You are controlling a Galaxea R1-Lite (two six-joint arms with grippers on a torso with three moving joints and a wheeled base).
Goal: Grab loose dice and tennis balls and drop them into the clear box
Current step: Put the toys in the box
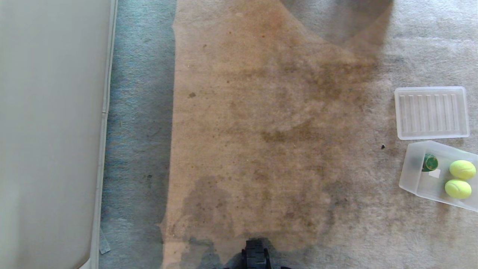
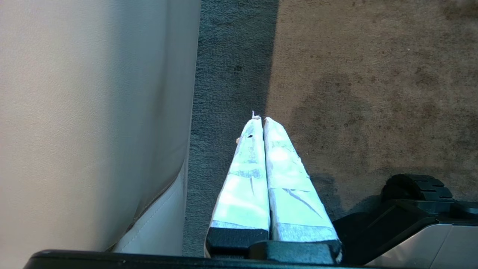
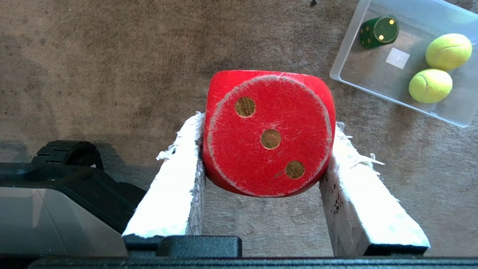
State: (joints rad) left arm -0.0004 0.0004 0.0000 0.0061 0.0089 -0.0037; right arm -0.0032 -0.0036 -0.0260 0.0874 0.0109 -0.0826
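Under me lies a worn carpet [image 1: 261, 130], tan and blotched with darker patches down the middle, greyer toward my right and a cool blue-grey strip on my left. Past that strip, on my left, rises a pale cream upholstered surface with a stitched seam [image 2: 93, 123], filling that whole side.

My right gripper [image 3: 267, 149] is clamped on the red die [image 3: 269, 132], its white-wrapped fingers [image 3: 175, 179] pressed against two opposite sides, the three-pip face turned up toward my wrist. The die hangs above bare carpet, with nothing between it and the floor.

Ahead of those fingers and off to the outer side sits the clear box [image 3: 347, 56] on the carpet, well apart from the die I hold. Inside it are the green die [image 3: 378, 31], lying at the near corner, and two tennis balls [image 3: 430, 85], close together at the far side, with a small white sticker between them and the green die. In the head view the box [image 1: 410, 168] lies at the right edge, and just beyond it rests the flat ribbed lid [image 1: 432, 112], nearly touching the box. A tiny dark speck lies on the carpet beside them.

My left gripper [image 2: 261, 119] has its two taped fingers pressed together with nothing between them, pointing down over the edge where the blue-grey strip meets the tan, just beside the cream surface. Part of my dark base and one black wheel [image 3: 67, 153] show inward of each set of fingers.
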